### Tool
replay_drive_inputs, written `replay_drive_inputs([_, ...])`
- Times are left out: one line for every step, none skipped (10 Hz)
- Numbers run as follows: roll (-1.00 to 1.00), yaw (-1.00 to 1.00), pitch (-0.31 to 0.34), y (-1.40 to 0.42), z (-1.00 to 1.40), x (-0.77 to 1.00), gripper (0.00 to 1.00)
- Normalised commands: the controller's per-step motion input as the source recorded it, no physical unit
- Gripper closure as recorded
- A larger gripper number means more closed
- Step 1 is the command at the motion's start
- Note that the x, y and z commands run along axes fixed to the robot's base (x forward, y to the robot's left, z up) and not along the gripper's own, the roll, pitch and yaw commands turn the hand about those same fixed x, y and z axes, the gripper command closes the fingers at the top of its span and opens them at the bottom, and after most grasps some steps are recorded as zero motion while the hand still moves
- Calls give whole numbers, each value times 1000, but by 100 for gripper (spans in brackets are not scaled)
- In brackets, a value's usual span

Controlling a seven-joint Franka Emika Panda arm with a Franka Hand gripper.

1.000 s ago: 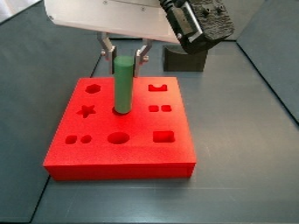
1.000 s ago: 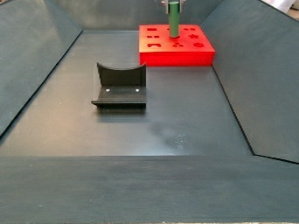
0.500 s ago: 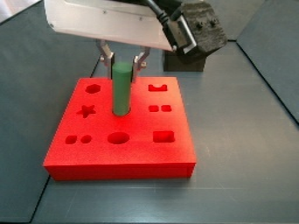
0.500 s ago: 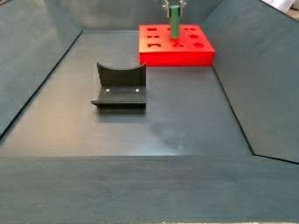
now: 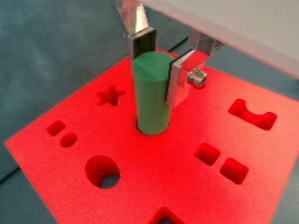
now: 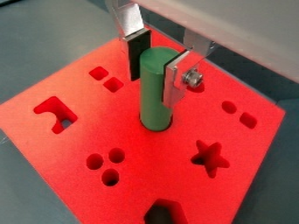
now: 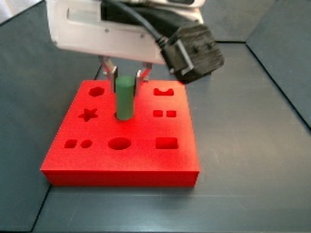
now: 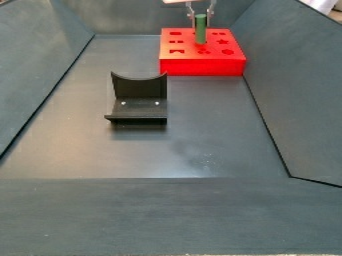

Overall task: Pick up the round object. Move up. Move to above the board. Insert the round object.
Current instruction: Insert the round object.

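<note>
The round object, a green peg (image 5: 152, 101), stands upright with its lower end sunk in a round hole of the red board (image 5: 65, 166). In both wrist views my gripper (image 5: 159, 68) is shut on the peg's top, one silver finger on each side. The peg (image 6: 152, 109) rises from the middle of the board (image 6: 70, 140), between the star cut-out and the square ones. In a side view the gripper (image 7: 125, 73) hangs low over the board (image 7: 104, 127), with the short peg (image 7: 125, 100) under it. From far off, gripper (image 8: 198, 15), peg (image 8: 201, 30) and board (image 8: 201, 62) appear at the back.
The dark fixture (image 8: 136, 100) stands on the grey floor, nearer than the board and to its left. Sloping grey walls (image 8: 47, 90) bound the floor on both sides. The arm's white body (image 7: 97, 27) and black cables hang over the board's far edge.
The gripper has come down with the peg. The peg stands shorter above the board than before, sunk deeper into the round hole. The board has shifted slightly; the fixture has not moved.
</note>
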Motion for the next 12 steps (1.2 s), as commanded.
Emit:
replay_drive_inputs([301, 0, -134, -54, -677, -69, 100])
replay_drive_inputs([261, 0, -127, -6, -731, 0, 100])
replay_drive_inputs([241, 0, -133, -23, -749, 0, 100])
replay_drive_inputs([34, -26, -139, 0, -957, 54, 100])
replay_drive_inputs([0, -31, -96, 0, -1000, 26, 100])
replay_drive_inputs([74, -86, 0, 0, -963, 0, 100])
replay_drive_inputs([49, -120, 0, 0, -949, 23, 100])
replay_drive_inputs([0, -43, -10, 0, -974, 0, 100])
replay_drive_inputs([26, 246, -163, 51, -889, 63, 100])
replay_drive_inputs([9, 303, -220, 0, -786, 0, 100])
replay_drive_inputs([0, 294, -290, 0, -640, -54, 100])
replay_drive_inputs([0, 257, -316, 0, -611, -143, 100])
